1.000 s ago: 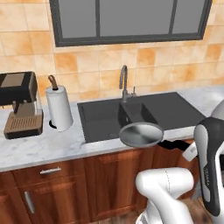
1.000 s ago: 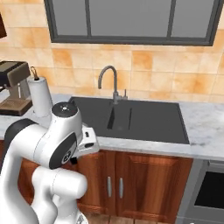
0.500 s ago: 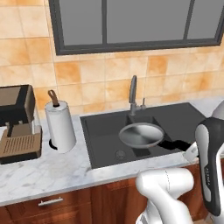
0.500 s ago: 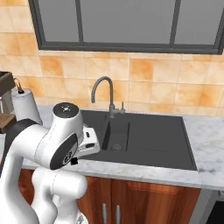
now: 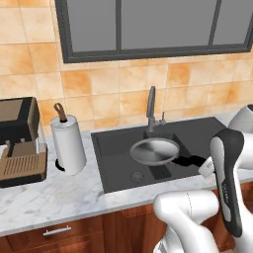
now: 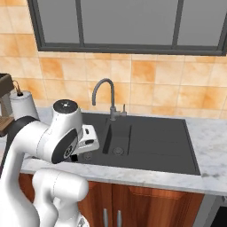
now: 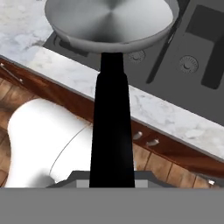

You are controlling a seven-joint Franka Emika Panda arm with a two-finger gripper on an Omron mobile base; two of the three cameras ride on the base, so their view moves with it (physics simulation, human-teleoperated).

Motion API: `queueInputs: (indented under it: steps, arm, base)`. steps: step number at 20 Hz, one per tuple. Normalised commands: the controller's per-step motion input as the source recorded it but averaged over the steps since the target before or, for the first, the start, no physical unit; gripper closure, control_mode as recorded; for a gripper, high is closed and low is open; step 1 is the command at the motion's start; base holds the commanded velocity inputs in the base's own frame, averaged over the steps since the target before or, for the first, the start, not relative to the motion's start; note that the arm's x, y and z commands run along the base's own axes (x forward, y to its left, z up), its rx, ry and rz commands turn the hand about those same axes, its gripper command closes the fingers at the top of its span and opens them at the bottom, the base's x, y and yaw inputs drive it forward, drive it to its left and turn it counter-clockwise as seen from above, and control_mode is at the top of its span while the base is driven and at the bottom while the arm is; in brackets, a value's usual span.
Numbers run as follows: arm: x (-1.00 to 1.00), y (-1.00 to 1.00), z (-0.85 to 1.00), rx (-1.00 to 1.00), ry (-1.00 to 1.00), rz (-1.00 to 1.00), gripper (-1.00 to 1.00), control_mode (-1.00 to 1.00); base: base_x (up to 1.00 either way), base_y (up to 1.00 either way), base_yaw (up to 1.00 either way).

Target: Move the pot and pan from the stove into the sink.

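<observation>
The pan [image 5: 154, 150] hangs level in the air above the sink [image 5: 118, 163], over its left side, to the left of the faucet [image 5: 150, 107]. In the hand view its long black handle [image 7: 112, 131] runs straight back from the silver bowl to the fingers, which are closed on the handle's end, though their tips are hidden beneath it. The white arm [image 5: 226, 173] reaches in from the right. To the left on the marble desk [image 5: 49, 197] stand a paper towel roll [image 5: 68, 144] and a coffee machine [image 5: 19, 141], well apart from the sink.
</observation>
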Motion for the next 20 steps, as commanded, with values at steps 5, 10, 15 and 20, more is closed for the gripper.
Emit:
queueInputs:
  steps: [5,10,15,20]
  arm:
    - [0.67,0.39,-0.15,-0.05,0.08,0.0,1.0,-1.0]
    - [0.06,0.03,-0.01,-0.01,0.01,0.0,1.0,-1.0]
    - [0.0,0.02,-0.33,-0.04,0.05,0.0,1.0,-1.0]
    - [0.25,0.16,-0.35,-0.03,0.03,0.0,1.0,-1.0]
  base:
    - [0.0,0.0,0.0]
    - [0.0,0.0,0.0]
    - [0.0,0.0,0.0]
    - [0.0,0.0,0.0]
